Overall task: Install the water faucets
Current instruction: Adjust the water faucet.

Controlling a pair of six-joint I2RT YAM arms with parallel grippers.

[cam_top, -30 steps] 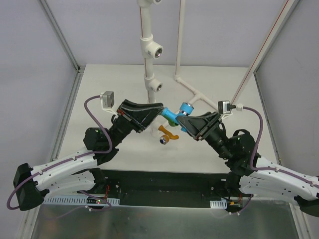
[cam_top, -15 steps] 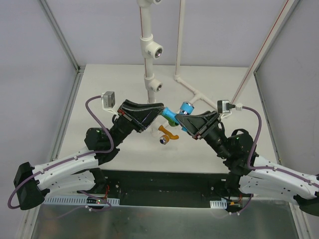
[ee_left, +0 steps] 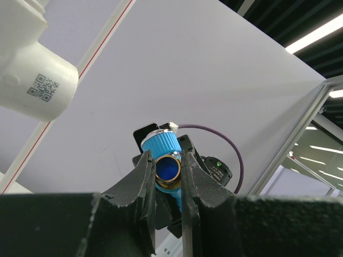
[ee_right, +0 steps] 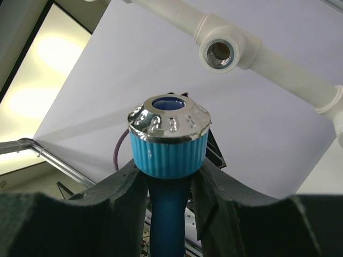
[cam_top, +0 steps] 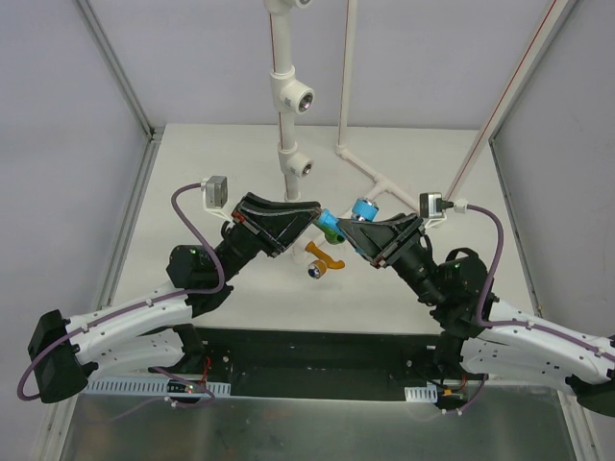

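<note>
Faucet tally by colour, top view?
blue faucet: 1
green faucet: 1
orange faucet: 1
Total: 3

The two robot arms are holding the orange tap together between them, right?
Not quite. The tap held between both arms' jaws is the light blue plastic faucet with a shiny metal cap, as both wrist views show. The orange plastic faucet is fitted on the white pipe frame just below them, and nothing is gripping it.
</note>
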